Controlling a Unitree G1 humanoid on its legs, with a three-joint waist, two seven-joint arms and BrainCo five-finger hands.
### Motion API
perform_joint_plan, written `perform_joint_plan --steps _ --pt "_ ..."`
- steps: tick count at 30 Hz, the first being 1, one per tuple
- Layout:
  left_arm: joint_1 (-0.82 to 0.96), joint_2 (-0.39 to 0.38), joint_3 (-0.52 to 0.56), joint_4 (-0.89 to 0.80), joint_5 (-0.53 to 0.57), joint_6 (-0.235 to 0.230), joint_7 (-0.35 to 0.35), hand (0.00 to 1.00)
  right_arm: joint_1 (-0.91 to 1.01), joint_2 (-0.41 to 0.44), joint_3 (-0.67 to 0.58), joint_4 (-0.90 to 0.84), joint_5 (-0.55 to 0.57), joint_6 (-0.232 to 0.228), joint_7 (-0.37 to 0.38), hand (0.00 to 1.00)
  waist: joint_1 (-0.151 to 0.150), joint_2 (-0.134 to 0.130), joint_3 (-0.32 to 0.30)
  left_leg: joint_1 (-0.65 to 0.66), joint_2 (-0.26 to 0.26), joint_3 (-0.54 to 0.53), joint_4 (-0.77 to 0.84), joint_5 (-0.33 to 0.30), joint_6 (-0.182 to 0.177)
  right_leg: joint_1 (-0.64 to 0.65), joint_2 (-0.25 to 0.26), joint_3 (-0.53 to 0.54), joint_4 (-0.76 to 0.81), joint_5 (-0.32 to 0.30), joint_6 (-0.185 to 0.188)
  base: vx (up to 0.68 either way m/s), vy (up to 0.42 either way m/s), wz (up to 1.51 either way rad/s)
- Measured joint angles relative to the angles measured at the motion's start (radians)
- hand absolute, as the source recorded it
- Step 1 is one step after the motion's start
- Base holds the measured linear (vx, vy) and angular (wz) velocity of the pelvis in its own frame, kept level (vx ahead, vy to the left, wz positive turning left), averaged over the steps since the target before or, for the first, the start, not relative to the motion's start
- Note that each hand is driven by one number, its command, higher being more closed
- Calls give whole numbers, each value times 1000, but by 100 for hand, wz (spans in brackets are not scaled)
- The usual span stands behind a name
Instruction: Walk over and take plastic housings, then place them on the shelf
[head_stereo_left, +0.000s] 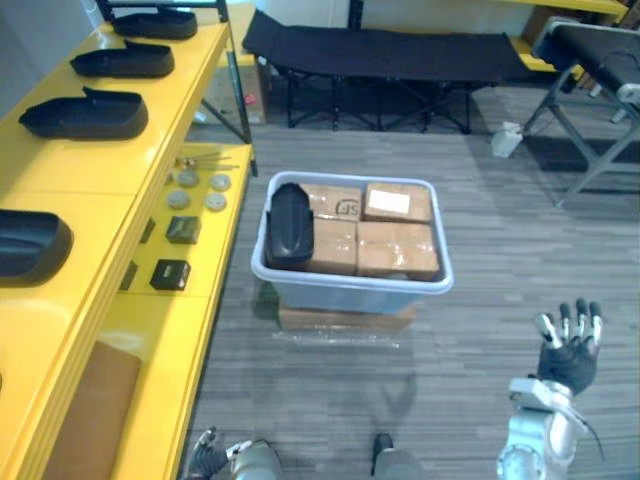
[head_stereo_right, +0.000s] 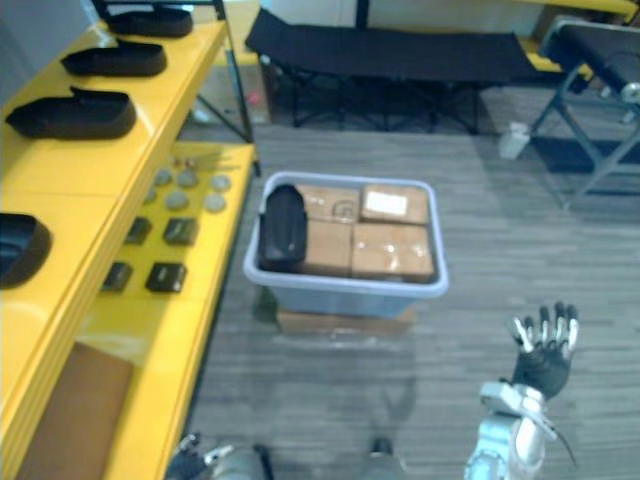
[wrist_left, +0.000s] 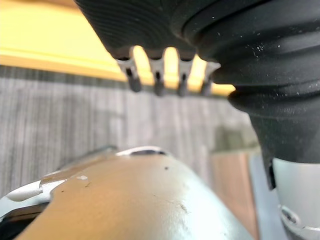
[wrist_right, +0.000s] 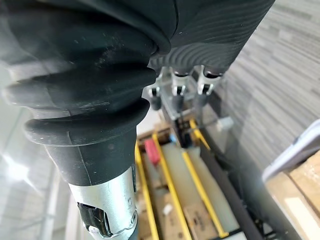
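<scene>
One housing (head_stereo_left: 290, 225) stands on edge in bin (head_stereo_left: 350, 292) beside boxes (head_stereo_left: 398, 248), easy to take from above; more housings (head_stereo_left: 85, 115) lie on shelf (head_stereo_left: 110, 168); right hand (head_stereo_left: 568, 362) is raised, fingers (head_stereo_left: 565, 320) straight, empty, prob. for balance; left hand (head_stereo_left: 205, 450) low, state unclear.

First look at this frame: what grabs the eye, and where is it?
The pale bin on a cardboard box at centre stands out: it is packed with cardboard boxes, with one black plastic housing standing at its left end. To the robot's left, the yellow shelf carries a row of similar black housings on its top level. The right hand is raised at lower right, fingers straight, holding nothing.
</scene>
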Motion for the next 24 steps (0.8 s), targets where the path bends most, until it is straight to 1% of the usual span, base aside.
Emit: perform_joint_plan --steps 3,6,9,11,12,13,14,15,16,17,18,19,20,21,22,23,24 --pt "-2 0 9 9 0 4 0 0 7 -1 1 0 0 1 0 0 -4 7 -7 -2 12 18 10 -8 -1 -1 10 13 -28 14 -5 -35 26 -17" --pt "-20 -4 11 49 -2 9 0 0 23 -6 3 4 -1 9 0 0 -11 21 -16 -15 7 17 6 -7 0 -3 10 10 -49 26 -5 0 6 -4" --pt "-39 -19 50 93 -2 8 1 0 27 -12 58 12 -1 17 2 0 -23 24 -18 -14 -3 18 -20 5 -2 -8 10 9 -74 44 -7 20 1 -2" --pt "-52 -35 86 136 -2 3 6 0 16 -22 138 33 -2 42 2 0 -27 23 -17 -2 -2 22 -28 5 -6 -7 13 8 -74 42 -12 37 -8 -8" --pt "-52 -37 89 141 -2 1 9 0 10 -22 155 45 -2 48 3 0 -26 22 -17 2 -3 24 -34 2 -7 -8 13 6 -68 39 -17 44 0 -8" --pt "-56 -41 94 147 0 -4 11 0 -1 -20 179 64 -3 51 4 0 -24 19 -15 2 -2 27 -30 -8 -10 -25 13 5 -30 25 -38 36 15 -19" --pt "-60 -43 99 145 5 -8 11 0 -17 -20 194 82 -5 52 5 0 -4 12 -8 0 -2 31 -17 -28 -1 -61 10 1 33 5 -65 35 26 -29" --pt "-61 -43 100 145 16 -10 11 0 -21 -19 200 86 -4 54 5 0 4 13 -5 0 -1 32 -5 -40 4 -82 8 -2 75 -2 -73 -3 52 -48" --pt "-60 -43 101 149 45 -12 11 0 -37 -18 214 87 -4 55 3 0 15 9 11 1 11 34 19 -67 9 -142 6 -5 206 -16 -92 -52 85 -40" --pt "-57 -38 102 150 52 -16 10 0 -43 -17 232 84 -5 55 -1 0 17 1 32 20 22 40 52 -94 10 -196 -9 -7 360 -16 -95 -63 96 -29" --pt "-54 -34 109 147 51 -24 11 0 -43 -17 241 82 -5 55 -1 0 17 -10 46 34 26 39 65 -106 13 -213 -20 -7 425 -13 -99 -17 75 -6" --pt "-53 -27 120 143 49 -27 12 0 -34 -15 251 82 -6 56 -1 0 19 -19 76 67 31 35 87 -127 19 -238 -33 -2 513 -9 -124 47 28 5" --pt "-47 -24 125 144 38 -24 13 0 -18 -7 255 78 -12 63 2 0 20 -26 76 79 41 30 100 -142 20 -244 -31 -1 536 -43 -144 76 8 5" --pt "-48 -22 124 144 35 -22 12 0 -12 -4 253 72 -19 66 2 0 20 -27 75 84 45 28 99 -146 18 -247 -24 0 511 -64 -142 98 -6 5" --pt "-54 -14 119 144 26 -23 11 0 -7 -4 249 56 -24 70 6 0 16 -25 76 83 51 22 94 -152 13 -261 -11 10 423 -75 -136 102 -15 5" --pt "-59 -10 118 144 22 -23 11 0 -7 -3 243 47 -27 75 10 0 15 -24 77 80 51 17 91 -153 13 -271 -2 30 361 -69 -128 153 -46 21" --pt "-67 -9 117 145 -1 -24 9 0 -7 -4 231 31 -31 87 22 0 6 -19 80 70 52 -4 90 -155 8 -283 12 85 228 -44 -102 181 -100 47"
